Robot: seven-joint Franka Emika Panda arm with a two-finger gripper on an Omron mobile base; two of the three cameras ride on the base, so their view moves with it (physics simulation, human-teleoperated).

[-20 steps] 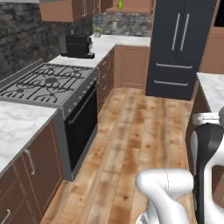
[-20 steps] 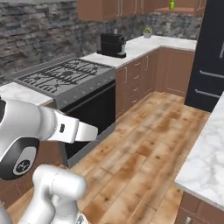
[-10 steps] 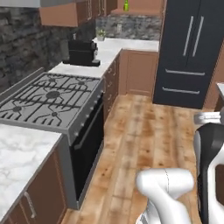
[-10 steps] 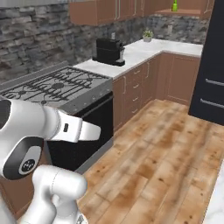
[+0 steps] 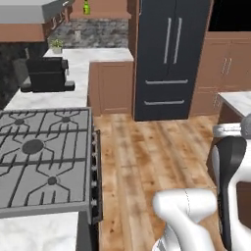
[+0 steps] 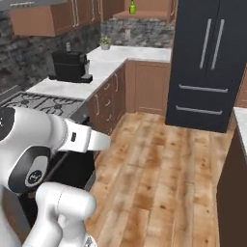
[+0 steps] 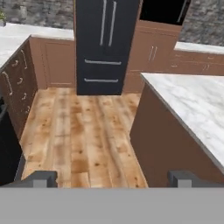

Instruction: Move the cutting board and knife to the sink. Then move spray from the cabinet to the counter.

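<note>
A small green spray [image 5: 87,7] stands on the open shelf of the brown wall cabinet [image 5: 105,11] in the far corner; the right base view shows the spray [image 6: 132,6] on that cabinet [image 6: 152,9] too. Below it runs the white marble counter [image 5: 83,61] [image 6: 120,55] over brown base cabinets. My gripper [image 7: 111,180] is open with nothing between its fingers, and it points over the wooden floor towards the fridge. The cutting board, the knife and the sink are out of view.
A black fridge [image 5: 171,54] [image 6: 210,62] [image 7: 105,43] stands right of the corner. A gas stove [image 5: 44,157] is close on my left, with a black coffee machine [image 5: 46,73] [image 6: 70,66] behind it. A marble-topped island [image 7: 192,100] is at my right.
The whole picture has shifted: the base has moved forward along the stove towards the far corner, so fridge and corner cabinet look nearer. The gripper stays open.
</note>
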